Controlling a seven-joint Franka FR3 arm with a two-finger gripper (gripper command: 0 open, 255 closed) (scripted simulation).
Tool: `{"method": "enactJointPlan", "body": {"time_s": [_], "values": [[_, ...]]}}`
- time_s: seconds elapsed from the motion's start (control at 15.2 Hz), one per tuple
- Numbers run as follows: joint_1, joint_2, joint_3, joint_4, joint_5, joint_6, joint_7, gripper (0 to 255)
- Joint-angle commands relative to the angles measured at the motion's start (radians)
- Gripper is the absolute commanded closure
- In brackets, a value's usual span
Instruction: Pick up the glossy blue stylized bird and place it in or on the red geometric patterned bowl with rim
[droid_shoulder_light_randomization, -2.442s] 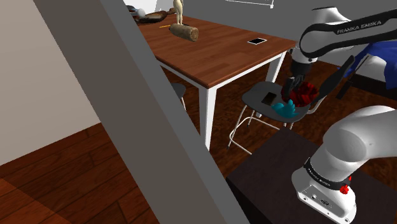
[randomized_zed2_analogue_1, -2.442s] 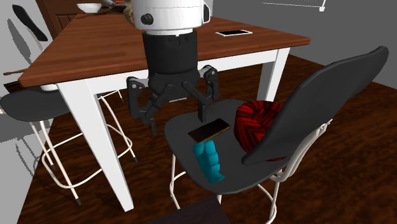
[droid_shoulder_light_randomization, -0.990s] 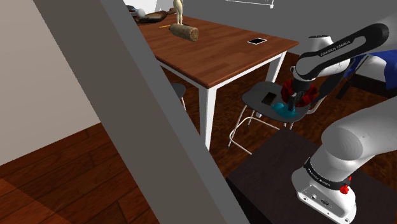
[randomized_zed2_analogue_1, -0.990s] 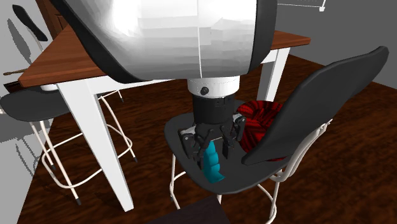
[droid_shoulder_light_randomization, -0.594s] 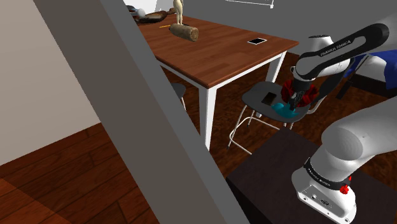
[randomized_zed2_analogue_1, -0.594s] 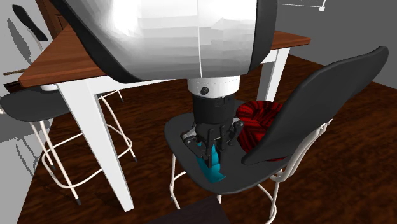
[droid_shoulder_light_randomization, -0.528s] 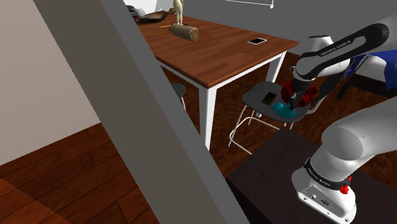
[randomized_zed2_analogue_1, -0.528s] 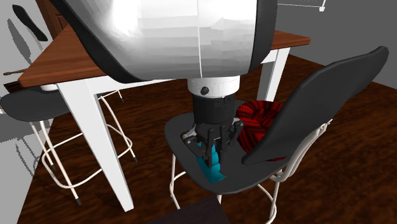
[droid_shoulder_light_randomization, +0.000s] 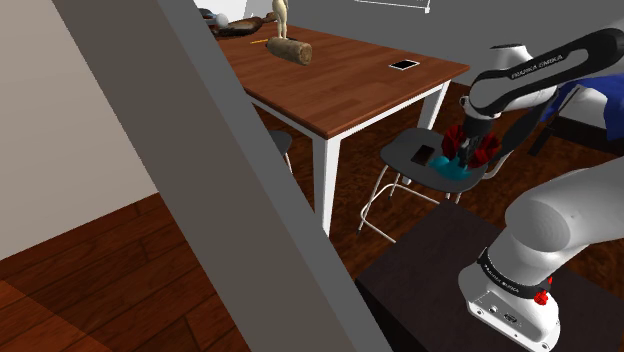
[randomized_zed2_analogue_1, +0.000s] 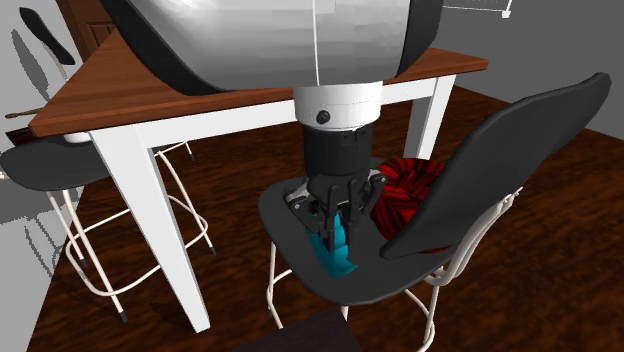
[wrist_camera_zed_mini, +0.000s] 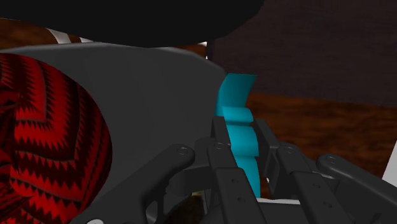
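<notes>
I see the dark chair (randomized_zed2_analogue_1: 283, 205) beside the wooden worktop (randomized_zed2_analogue_1: 130, 90). The red zigzag bowl (randomized_zed2_analogue_1: 405, 185) sits on the chair's seat, by the backrest. Mid-seat, my end effector (randomized_zed2_analogue_1: 335, 225) is clamped on the blue bird (randomized_zed2_analogue_1: 340, 258), just beside the bowl. I can't tell whether the bird touches the seat.

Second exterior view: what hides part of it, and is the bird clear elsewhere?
Second exterior view: the arm's glossy white link covers the top; the bird shows below. Shoulder view: a grey slanted wall crosses the foreground. Wrist view: the bird, evenly lit, sits clasped in the pincer.
</notes>
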Motion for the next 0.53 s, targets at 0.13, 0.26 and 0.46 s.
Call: {"method": "enactJointPlan", "body": {"time_s": [0.13, 0.26, 0.46], "values": [[-0.001, -0.046, 0.02, 0.028, 0.01, -0.075, 0.0, 255], [-0.001, -0.065, 0.028, 0.044, 0.015, -0.109, -0.002, 255], [0.0, -0.091, 0.041, 0.069, 0.023, -0.16, -0.004, 255]]}}
